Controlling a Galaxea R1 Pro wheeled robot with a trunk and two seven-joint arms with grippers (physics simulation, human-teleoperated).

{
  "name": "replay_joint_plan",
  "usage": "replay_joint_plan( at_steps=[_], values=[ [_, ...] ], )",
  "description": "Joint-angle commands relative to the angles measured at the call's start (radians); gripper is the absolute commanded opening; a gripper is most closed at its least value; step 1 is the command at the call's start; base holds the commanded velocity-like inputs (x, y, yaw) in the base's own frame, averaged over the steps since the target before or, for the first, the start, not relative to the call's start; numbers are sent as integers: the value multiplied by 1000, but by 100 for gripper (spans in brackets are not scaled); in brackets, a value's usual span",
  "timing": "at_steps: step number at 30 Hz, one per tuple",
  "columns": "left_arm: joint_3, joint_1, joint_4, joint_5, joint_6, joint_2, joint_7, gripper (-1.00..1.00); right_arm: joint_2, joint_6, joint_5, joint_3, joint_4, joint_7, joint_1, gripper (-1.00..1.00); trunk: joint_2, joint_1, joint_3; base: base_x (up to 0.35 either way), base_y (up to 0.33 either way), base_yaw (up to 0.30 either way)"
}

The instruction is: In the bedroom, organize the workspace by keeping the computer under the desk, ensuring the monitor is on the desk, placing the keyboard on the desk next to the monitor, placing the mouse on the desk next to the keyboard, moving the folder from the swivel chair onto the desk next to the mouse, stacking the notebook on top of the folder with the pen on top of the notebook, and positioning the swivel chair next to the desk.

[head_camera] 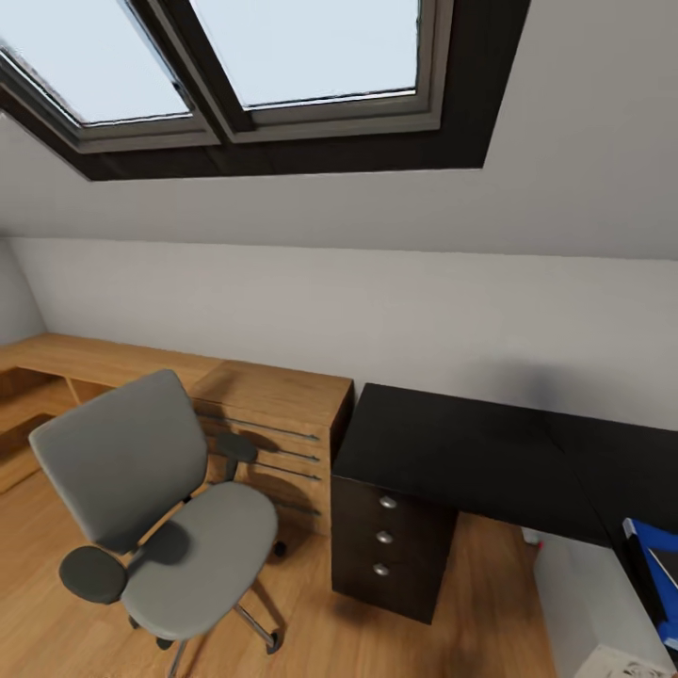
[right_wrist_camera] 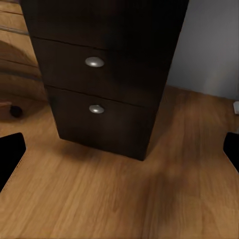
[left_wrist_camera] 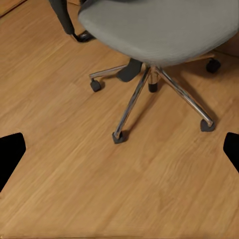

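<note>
Wooden floor [head_camera: 471, 621] runs under a sloped skylit wall. My chair [head_camera: 179, 527] stands at eight o'clock, empty-seated, near the black desk [head_camera: 452, 443] at three. Both my grippers [left_wrist_camera: 119, 149] [right_wrist_camera: 119, 149] are spread wide, holding nothing, above bare floor.

Grey swivel chair [head_camera: 160, 508] upright on wood floor, seat bare, chrome five-star base on castors, just left of black desk [head_camera: 452, 443]; desk top bare but for a blue folder and the dark item on it at the right end, three silver-knobbed drawers at its left end.
</note>
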Motion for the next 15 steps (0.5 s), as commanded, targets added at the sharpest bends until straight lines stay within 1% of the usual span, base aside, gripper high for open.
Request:
replay_joint_plan(
  at_steps=[1, 3, 9, 12, 15],
  values=[
    [-8, -1, 0, 0, 0, 0, 10, 100, 1, -3, -5, 9, 2, -4, -1, 100, -1, 0, -2, 0, 0, 286],
    [-8, -1, 0, 0, 2, 0, 10, 100, 0, -3, -5, 9, 2, -4, -2, 100, -1, 0, -2, -51, 0, 286],
    [-9, -1, 1, 0, 20, 0, 10, 100, 3, -3, -3, 12, 2, -3, -1, 100, -1, 0, -2, -318, -6, 286],
    [-9, -1, 1, 1, 23, 0, 10, 100, 3, -3, -2, 13, 2, -2, -1, 100, -1, 0, -2, -295, -92, 286],
    [-9, -1, 1, 2, 24, 0, 10, 100, 4, 0, -2, 13, 2, -2, -1, 100, -1, 0, -2, -223, -130, 286]
  ],
)
